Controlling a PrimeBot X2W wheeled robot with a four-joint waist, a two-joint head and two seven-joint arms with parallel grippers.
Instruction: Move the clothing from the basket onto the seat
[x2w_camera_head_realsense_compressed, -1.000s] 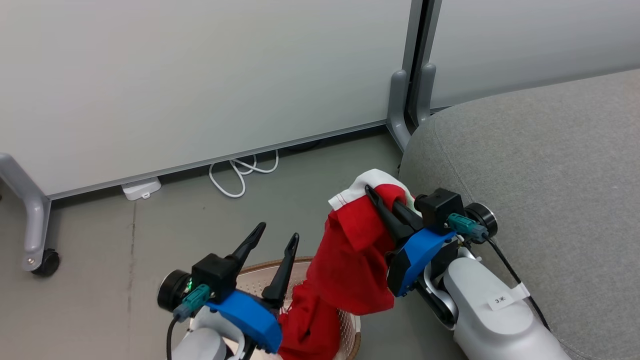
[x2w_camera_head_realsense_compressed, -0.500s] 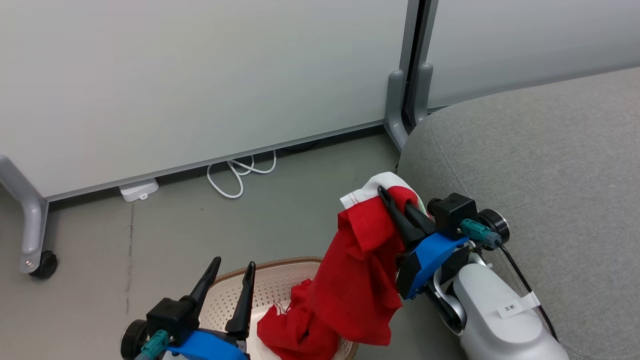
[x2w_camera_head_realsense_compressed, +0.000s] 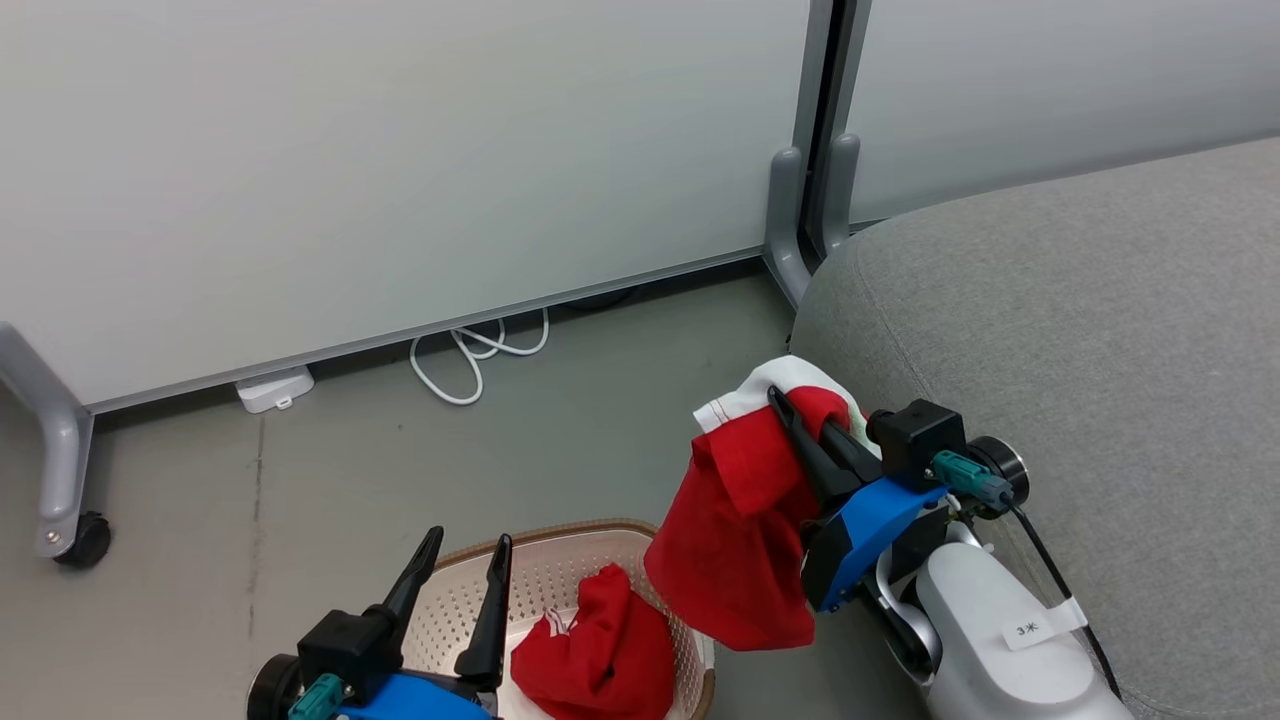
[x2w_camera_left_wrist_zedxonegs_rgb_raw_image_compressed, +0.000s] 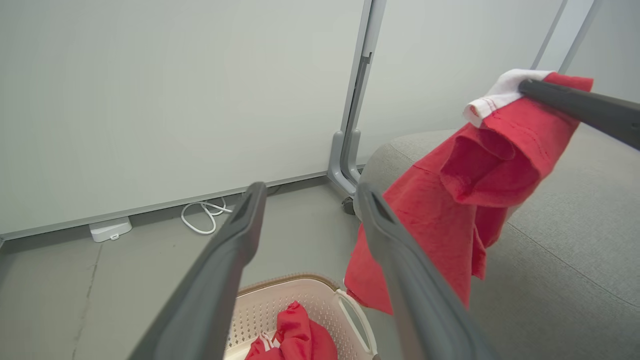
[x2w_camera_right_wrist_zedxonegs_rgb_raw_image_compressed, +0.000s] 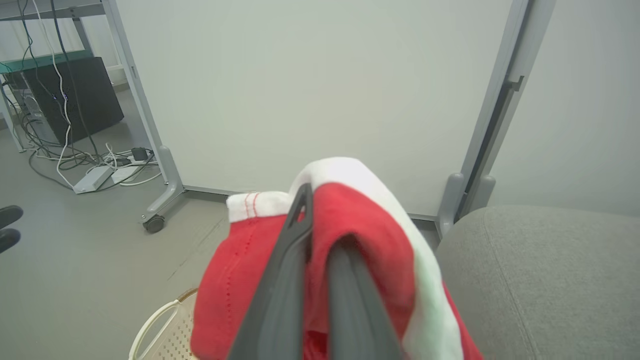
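Observation:
My right gripper (x2w_camera_head_realsense_compressed: 800, 420) is shut on a red garment with a white stripe (x2w_camera_head_realsense_compressed: 740, 540), which hangs free above the floor between the basket and the grey seat (x2w_camera_head_realsense_compressed: 1100, 320). The right wrist view shows the fingers (x2w_camera_right_wrist_zedxonegs_rgb_raw_image_compressed: 280, 280) pinching that cloth (x2w_camera_right_wrist_zedxonegs_rgb_raw_image_compressed: 235, 280) near its white edge. A second red garment (x2w_camera_head_realsense_compressed: 600, 660) lies bunched in the cream basket (x2w_camera_head_realsense_compressed: 560, 530). My left gripper (x2w_camera_head_realsense_compressed: 468, 540) hovers open over the basket's left side, holding nothing. In the left wrist view its gripper (x2w_camera_left_wrist_zedxonegs_rgb_raw_image_compressed: 311, 190) frames the basket (x2w_camera_left_wrist_zedxonegs_rgb_raw_image_compressed: 300, 280) below and the hanging garment (x2w_camera_left_wrist_zedxonegs_rgb_raw_image_compressed: 450, 215) to the right.
Pale partition panels on grey legs (x2w_camera_head_realsense_compressed: 790, 230) with a caster (x2w_camera_head_realsense_compressed: 85, 540) stand behind. A white cable (x2w_camera_head_realsense_compressed: 470, 350) and a white adapter (x2w_camera_head_realsense_compressed: 272, 388) lie on the floor by the panel. A black box with cables (x2w_camera_right_wrist_zedxonegs_rgb_raw_image_compressed: 75, 95) sits far left.
The held garment has come clear of the basket and moved slightly toward the seat. The other red garment has settled into the basket. My left gripper pulled back and down to the lower left.

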